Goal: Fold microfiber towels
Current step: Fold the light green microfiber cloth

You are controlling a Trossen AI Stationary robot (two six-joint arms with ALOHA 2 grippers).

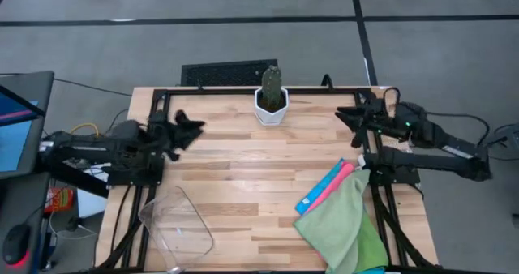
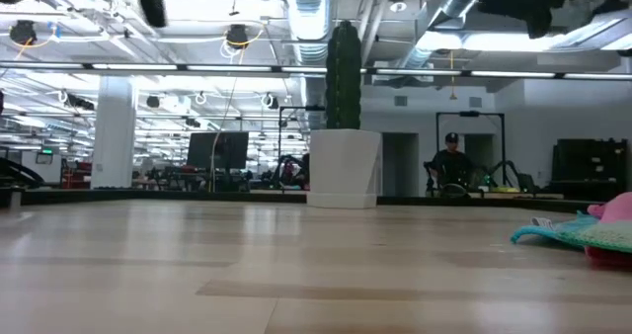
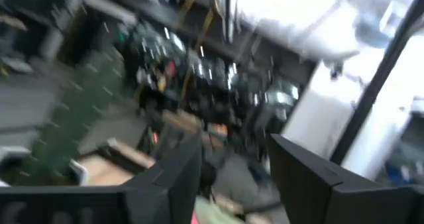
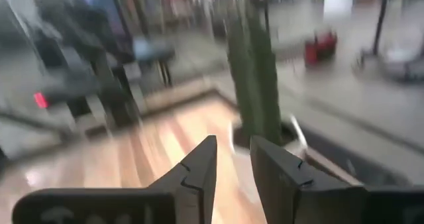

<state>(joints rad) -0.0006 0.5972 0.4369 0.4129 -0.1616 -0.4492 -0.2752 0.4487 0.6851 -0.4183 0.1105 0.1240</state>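
Above the left side of the wooden tabletop (image 1: pixel 243 177), the left tool (image 1: pixel 185 128) is hanging clear of the boards, its two dark fingers (image 3: pixel 179 177) standing apart with a plain gap between them and nothing caught there. Across the tabletop, near the far right corner, the right tool (image 1: pixel 350 118) is likewise sitting raised, its fingers (image 4: pixel 199 174) parted a little and gripping nothing; its own camera is looking past them toward the cactus (image 4: pixel 255 78).

The microfiber towels (image 1: pixel 340 217) are lying in a loose heap at the near right of the tabletop, well apart from both tools. A light green towel (image 1: pixel 345 229) is spreading over the top of the heap and reaching the near edge, while a hot pink towel (image 1: pixel 331 186) and a sky blue towel (image 1: pixel 318 191) are poking out as narrow strips along its left side. From table height the heap is showing only as a low lump at the right edge, pink over pale green, and how neatly any of it is folded is hard to say from there.

A white pot (image 1: pixel 271 109) with the cactus is standing at the far middle of the tabletop. A clear plastic bin (image 1: pixel 174 225) is sitting at the near left. A person (image 2: pixel 450 161) is visible in the room beyond.
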